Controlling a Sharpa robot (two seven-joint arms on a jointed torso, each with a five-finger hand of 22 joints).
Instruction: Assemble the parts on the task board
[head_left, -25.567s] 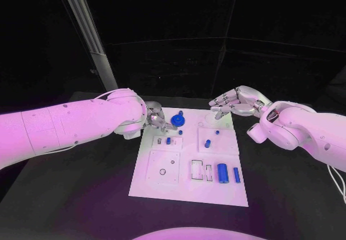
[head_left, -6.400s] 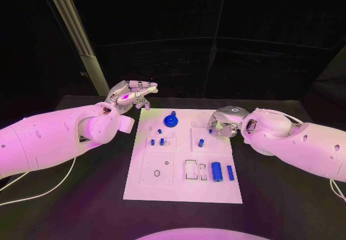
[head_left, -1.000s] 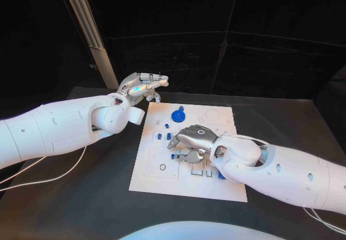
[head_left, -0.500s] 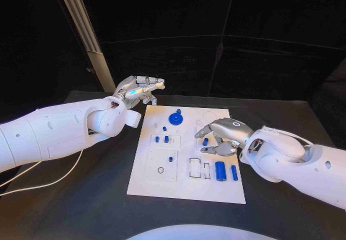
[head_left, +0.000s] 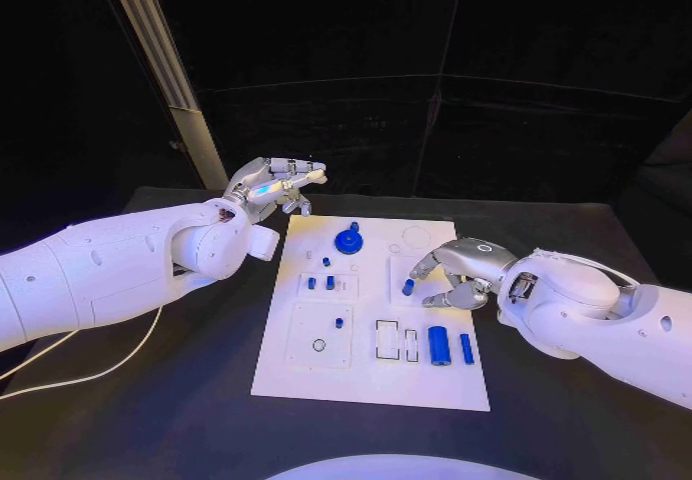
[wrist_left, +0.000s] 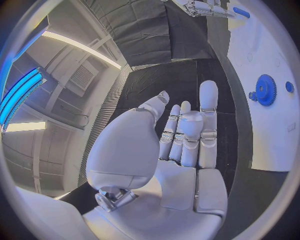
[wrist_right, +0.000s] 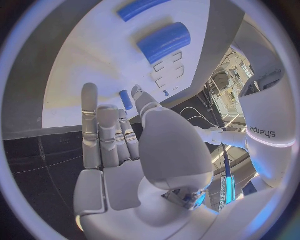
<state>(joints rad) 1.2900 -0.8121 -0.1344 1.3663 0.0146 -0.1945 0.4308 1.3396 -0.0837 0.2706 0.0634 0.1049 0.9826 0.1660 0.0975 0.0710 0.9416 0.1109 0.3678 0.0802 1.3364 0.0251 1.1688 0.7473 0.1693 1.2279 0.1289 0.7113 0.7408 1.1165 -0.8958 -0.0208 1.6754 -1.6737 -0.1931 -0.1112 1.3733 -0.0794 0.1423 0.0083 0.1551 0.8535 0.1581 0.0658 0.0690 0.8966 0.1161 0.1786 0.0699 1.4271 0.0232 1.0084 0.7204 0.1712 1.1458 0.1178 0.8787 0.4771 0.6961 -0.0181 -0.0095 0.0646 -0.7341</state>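
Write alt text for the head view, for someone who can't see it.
A white task board with small blue parts lies on a black table. The right hand hovers over its right edge near a short blue peg; the left hand hangs empty beyond its far left corner.

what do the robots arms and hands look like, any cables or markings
Both arms are smooth, rounded white shells. Each ends in a silver-and-white, segmented, many-fingered hand: the left hand and the right hand. A thin white cable trails from the left arm across the black table. The right wrist view shows "sharpa" lettering on the robot's white shell.
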